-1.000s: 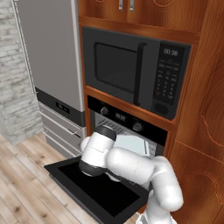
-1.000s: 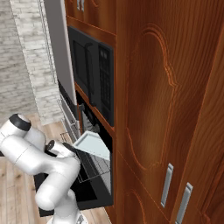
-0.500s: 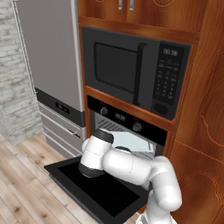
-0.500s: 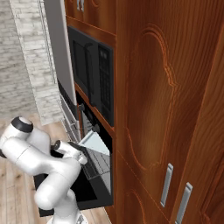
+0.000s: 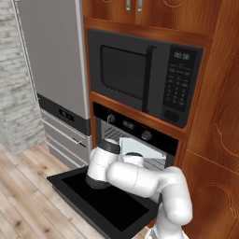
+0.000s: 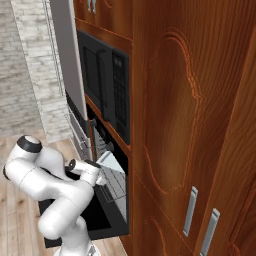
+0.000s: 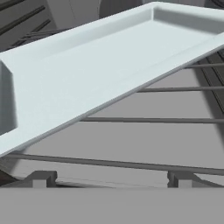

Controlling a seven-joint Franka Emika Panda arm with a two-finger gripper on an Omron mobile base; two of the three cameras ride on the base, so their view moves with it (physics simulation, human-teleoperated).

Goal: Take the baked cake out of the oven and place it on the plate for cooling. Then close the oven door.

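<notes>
At the mouth of the oven (image 5: 135, 140), whose oven door (image 5: 100, 198) lies dropped flat, the gripper (image 7: 107, 177) reaches in with its jaws spread wide and nothing between them, their dark tips low at the edge of the hand view. A pale grey baking tray (image 7: 105, 70) sits tilted on the wire rack (image 7: 144, 127), directly ahead of and slightly above the tips, its long edge running slantwise across the hand's line of approach; no cake is visible on it.

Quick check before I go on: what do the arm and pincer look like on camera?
A glossy white arm of rounded, tubular segments with dark caps at the joints. No cables or markings show. The pincer ends in two small dark blocky tips.
</notes>
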